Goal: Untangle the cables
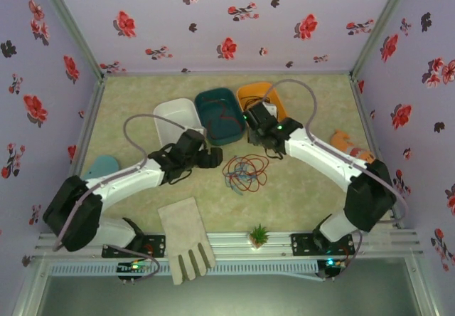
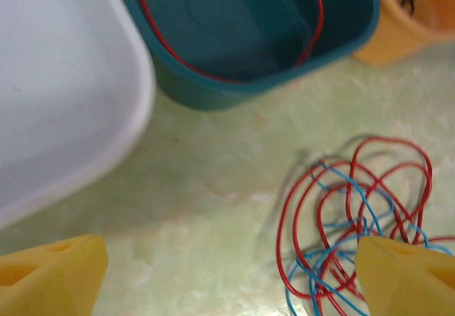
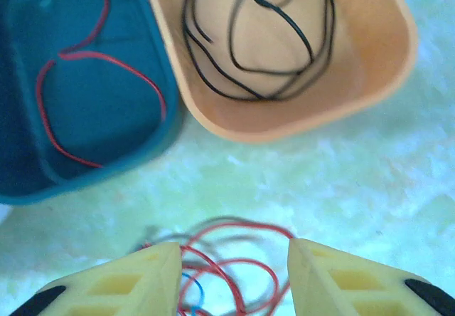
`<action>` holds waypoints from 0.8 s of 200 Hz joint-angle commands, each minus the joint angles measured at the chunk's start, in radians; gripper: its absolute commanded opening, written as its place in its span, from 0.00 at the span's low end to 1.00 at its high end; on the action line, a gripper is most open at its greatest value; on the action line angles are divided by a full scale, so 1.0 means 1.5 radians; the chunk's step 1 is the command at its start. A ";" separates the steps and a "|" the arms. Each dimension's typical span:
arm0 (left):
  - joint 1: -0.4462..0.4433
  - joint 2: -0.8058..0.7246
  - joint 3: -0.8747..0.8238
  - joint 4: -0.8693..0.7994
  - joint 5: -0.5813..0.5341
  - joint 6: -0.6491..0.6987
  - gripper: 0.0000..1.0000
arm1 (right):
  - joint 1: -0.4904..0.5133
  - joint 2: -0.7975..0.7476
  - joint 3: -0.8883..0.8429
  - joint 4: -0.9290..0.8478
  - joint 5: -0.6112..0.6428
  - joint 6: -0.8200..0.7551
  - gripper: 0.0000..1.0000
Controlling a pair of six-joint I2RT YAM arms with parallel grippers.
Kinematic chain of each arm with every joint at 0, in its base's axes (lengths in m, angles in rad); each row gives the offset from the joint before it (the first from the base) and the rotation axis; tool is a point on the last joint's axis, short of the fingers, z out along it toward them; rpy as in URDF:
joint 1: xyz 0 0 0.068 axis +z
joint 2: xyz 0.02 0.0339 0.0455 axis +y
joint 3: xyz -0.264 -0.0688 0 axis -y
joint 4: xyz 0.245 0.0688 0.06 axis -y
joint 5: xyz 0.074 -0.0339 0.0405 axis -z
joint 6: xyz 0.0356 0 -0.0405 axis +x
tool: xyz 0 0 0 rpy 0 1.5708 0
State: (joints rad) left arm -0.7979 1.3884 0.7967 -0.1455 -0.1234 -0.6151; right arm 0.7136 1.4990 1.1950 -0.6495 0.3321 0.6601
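Observation:
A tangle of red and blue cables (image 1: 245, 172) lies on the table between the two grippers. In the left wrist view the tangle (image 2: 355, 216) sits at the lower right, partly behind a fingertip of my left gripper (image 2: 409, 277). My left gripper (image 2: 231, 280) is open wide over bare table, left of the tangle. My right gripper (image 3: 234, 273) is open too, with red loops (image 3: 234, 259) lying on the table between its fingers. A separate red cable (image 3: 99, 55) lies in the teal bin (image 3: 92, 184). A black cable (image 3: 330, 24) is coiled in the orange bin (image 3: 284, 120).
Three bins stand in a row at the back: white (image 1: 178, 117), teal (image 1: 220, 117), orange (image 1: 264, 99). A grey glove (image 1: 186, 238) and a small plant (image 1: 259, 235) sit at the front edge. A blue-green object (image 1: 103, 165) lies far left, an orange one (image 1: 348, 145) far right.

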 commanded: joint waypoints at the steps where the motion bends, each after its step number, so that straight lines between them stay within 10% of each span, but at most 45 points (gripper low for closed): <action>1: -0.033 0.037 0.041 -0.040 0.020 0.037 0.86 | -0.007 -0.024 -0.046 -0.039 -0.032 0.055 0.41; 160: -0.056 0.202 0.121 -0.053 0.086 0.010 0.63 | -0.008 -0.135 -0.261 -0.004 -0.195 0.099 0.30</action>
State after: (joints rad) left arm -0.8780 1.6722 0.9585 -0.2226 -0.0174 -0.5793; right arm 0.7040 1.2984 0.8299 -0.6964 0.0837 0.7967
